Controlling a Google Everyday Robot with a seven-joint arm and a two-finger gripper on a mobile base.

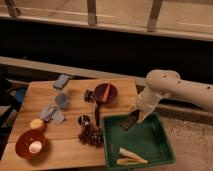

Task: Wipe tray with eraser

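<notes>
The dark-green tray (pixel 150 142) sits at the right front of the wooden table. My gripper (pixel 134 118) hangs over the tray's far left part from the white arm (pixel 170 90) and is shut on the black eraser (pixel 129 122). The eraser hangs tilted above the tray floor near the back rim. Some pale yellow pieces (pixel 129 156) lie in the tray's front part.
A red bowl (pixel 106 92) with a black-handled utensil (pixel 97 111) stands behind the tray's left back corner. A dark cup (pixel 84 119) and a dark cluster (pixel 91 135) lie near the tray's left rim. Blue pieces (pixel 55 111) and a red-brown bowl (pixel 31 144) are farther left.
</notes>
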